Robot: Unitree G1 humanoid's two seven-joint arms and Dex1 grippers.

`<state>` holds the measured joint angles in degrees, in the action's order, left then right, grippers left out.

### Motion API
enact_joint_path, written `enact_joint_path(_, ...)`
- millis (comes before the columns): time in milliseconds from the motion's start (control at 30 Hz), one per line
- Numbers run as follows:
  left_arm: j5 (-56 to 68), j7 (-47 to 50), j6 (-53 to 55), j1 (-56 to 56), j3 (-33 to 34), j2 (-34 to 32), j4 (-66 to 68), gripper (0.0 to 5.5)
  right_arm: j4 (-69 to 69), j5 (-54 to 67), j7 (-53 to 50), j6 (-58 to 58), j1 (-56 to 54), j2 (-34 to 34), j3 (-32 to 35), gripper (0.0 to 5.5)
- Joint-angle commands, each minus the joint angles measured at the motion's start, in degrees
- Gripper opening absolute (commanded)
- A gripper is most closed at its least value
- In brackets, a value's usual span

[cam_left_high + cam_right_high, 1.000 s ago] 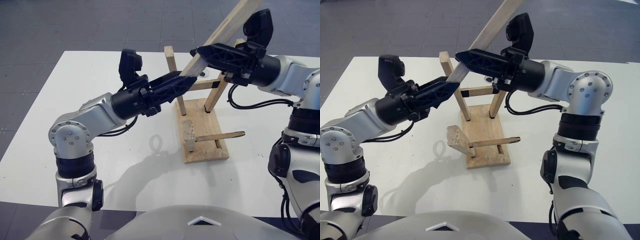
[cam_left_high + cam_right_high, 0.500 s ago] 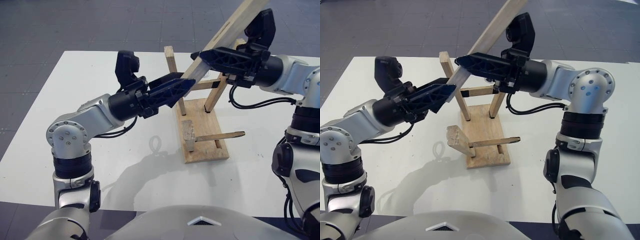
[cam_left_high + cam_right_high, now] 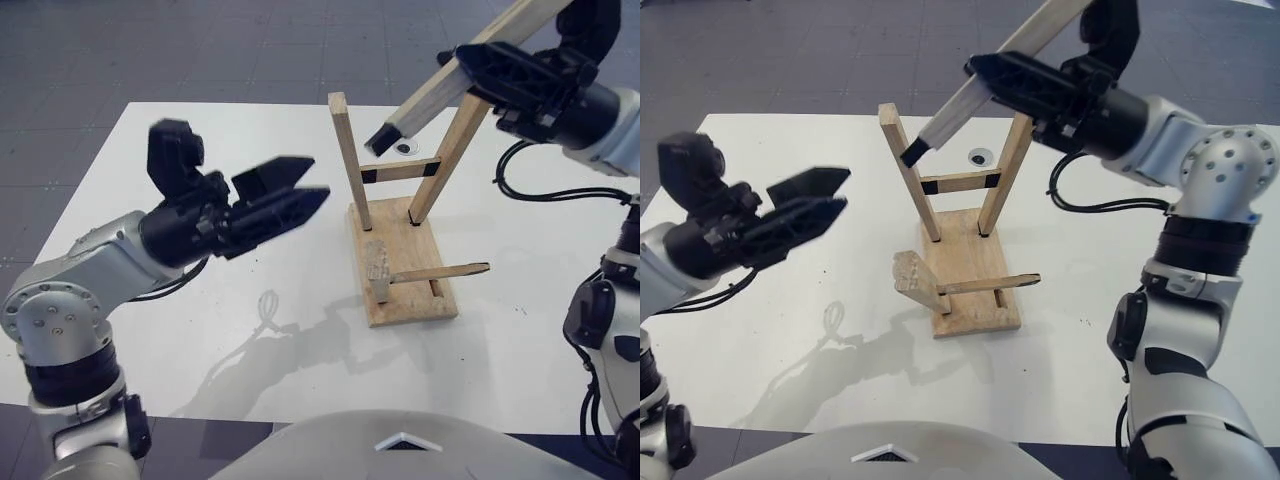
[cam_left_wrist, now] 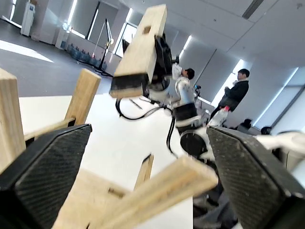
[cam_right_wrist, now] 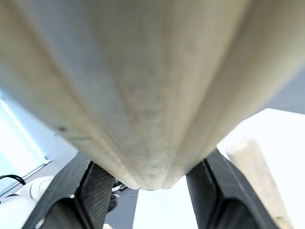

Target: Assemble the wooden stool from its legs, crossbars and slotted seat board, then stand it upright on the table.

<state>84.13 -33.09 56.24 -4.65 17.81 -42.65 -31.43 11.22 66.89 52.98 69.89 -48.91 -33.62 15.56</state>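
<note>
Stool leg [image 3: 415,105] in right claw [image 3: 460,62]; left claw [image 3: 315,180] spread.

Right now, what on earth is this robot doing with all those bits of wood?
It is partway through building a small wooden stool. The pale slotted seat board lies flat on the white table with two wooden legs standing in it, joined by a thin crossbar. The right end effector is shut on another long wooden leg with a dark tip, held tilted in the air. The left end effector is open and empty, hovering left of the board.
</note>
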Motion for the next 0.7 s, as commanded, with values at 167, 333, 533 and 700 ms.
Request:
enact_joint_path(167, -28.55, -4.5, -3.85, 5.07, -19.84, -4.43, -4.69, 4.47, -0.47, -3.01, 5.32, -1.52, -0.56, -10.59, 3.54, 2.03)
enact_joint_path(333, -34.97, 1.15, -4.44, 5.12, -26.68, 1.45, -6.95, 4.47, -3.11, -5.95, 14.2, -1.85, 7.11, -20.92, 3.06, 2.03)
enact_joint_path(533, -38.68, 6.55, -3.71, 5.78, -28.71, 6.04, -6.95, 4.47, -2.83, -18.49, 23.9, -12.39, 15.86, -29.85, -4.24, 2.03)
enact_joint_path(700, -40.96, 9.74, -3.09, 5.87, -29.09, 8.59, -6.4, 4.47, -5.21, -36.4, 25.3, -28.37, 25.48, -32.69, -16.52, 2.03)
